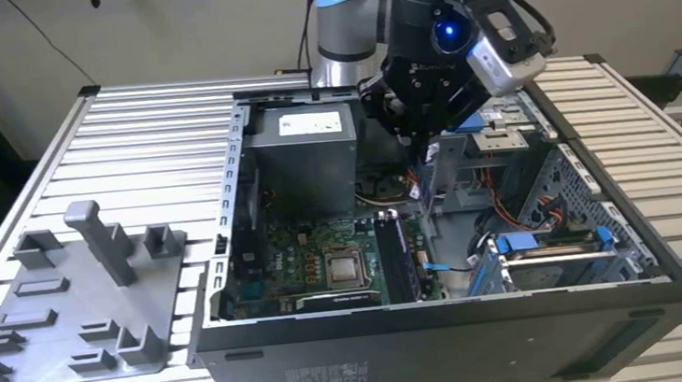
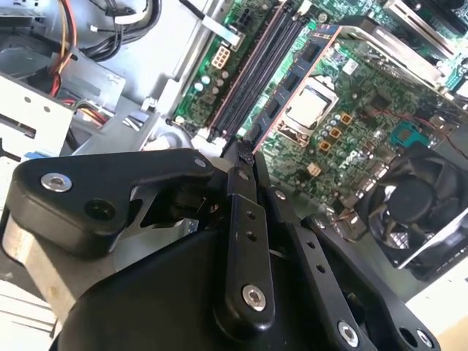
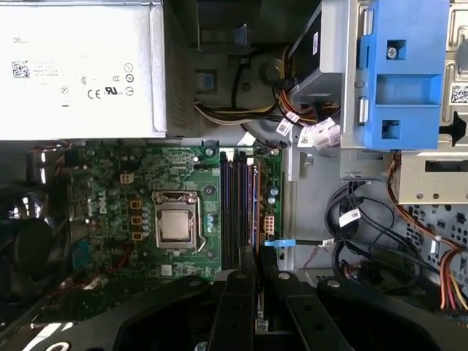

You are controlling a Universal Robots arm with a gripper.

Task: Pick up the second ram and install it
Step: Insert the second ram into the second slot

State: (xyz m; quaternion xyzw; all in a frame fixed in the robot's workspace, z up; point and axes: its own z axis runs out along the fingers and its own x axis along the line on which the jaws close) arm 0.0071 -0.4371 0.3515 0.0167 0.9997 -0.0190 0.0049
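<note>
My gripper (image 1: 417,135) hangs over the open computer case, above the gap between the motherboard (image 3: 146,183) and the drive cage. In both wrist views its black fingers (image 2: 243,191) are drawn close together, shut on the second ram (image 3: 256,259). The ram is seen edge-on as a thin dark strip between the pads. The long dark memory slots (image 3: 238,208) lie straight ahead of the fingertips, beside the square silver processor chip (image 3: 175,225). In the exterior view the slots (image 1: 395,259) sit well below the gripper.
The case (image 1: 455,330) lies on its side on a slatted table. Inside are the grey power supply (image 1: 300,153), cable bundles (image 3: 365,241), blue clips (image 3: 406,73) on the drive cage, and a fan (image 2: 409,205). A grey parts fixture (image 1: 70,301) stands at the exterior view's left.
</note>
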